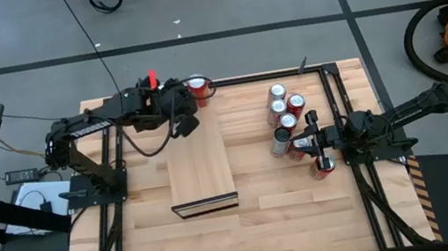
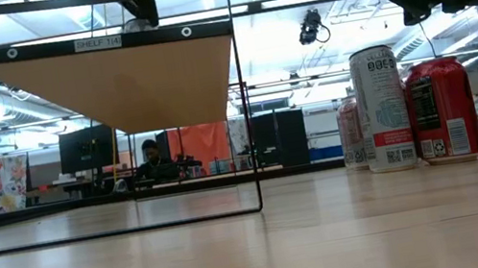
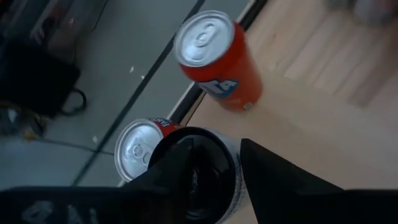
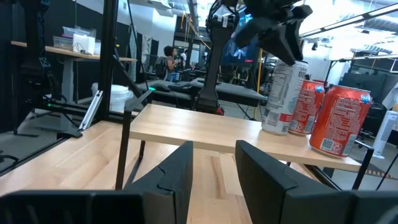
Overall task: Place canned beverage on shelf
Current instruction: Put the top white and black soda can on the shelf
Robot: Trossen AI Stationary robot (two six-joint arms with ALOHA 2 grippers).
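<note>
On the plank table, the shelf stood mid-table. The left gripper at its far end clamped a can, white printed side showing. The right gripper hovered near the can cluster, fingers slightly apart, empty.

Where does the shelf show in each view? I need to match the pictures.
High view: shelf at table centre, between the arms.
Low view: left side, seen from below.
Right wrist view: across the middle, cans on one end.
Left wrist view: cannot tell; the wood may be shelf or tabletop.
Shared landmark: left gripper over the shelf's far end, also in right wrist view.
</note>
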